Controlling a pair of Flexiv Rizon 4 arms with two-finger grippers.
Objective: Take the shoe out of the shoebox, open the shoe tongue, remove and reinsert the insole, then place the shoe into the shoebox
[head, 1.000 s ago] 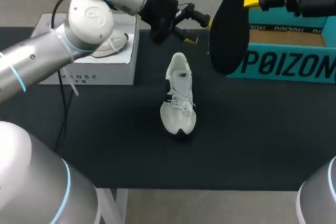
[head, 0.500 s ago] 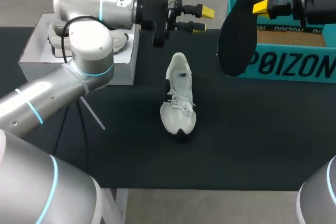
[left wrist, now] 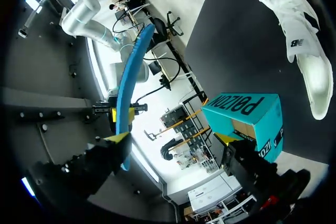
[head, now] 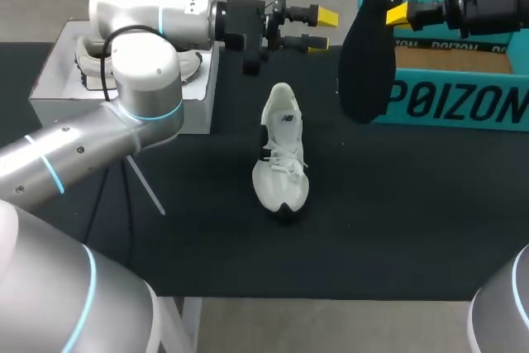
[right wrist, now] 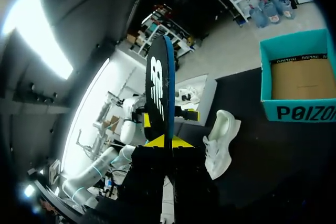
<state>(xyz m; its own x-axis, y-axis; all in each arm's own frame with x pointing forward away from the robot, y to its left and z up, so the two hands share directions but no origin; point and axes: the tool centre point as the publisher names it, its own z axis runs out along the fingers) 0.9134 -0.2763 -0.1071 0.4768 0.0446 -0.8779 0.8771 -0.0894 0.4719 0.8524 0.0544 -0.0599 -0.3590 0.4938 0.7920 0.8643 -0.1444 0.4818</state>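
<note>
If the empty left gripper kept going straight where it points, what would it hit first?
Probably the insole held by the right gripper, which hangs just ahead of the open left gripper. Depth is hard to judge, so it might pass beside it.

The smooth silver-grey left arm (head: 136, 80) has bulging round joints ringed by thin glowing blue bands. The blocky black left gripper (head: 322, 29) and black right gripper (head: 398, 14) both end in bright yellow fingertips.
</note>
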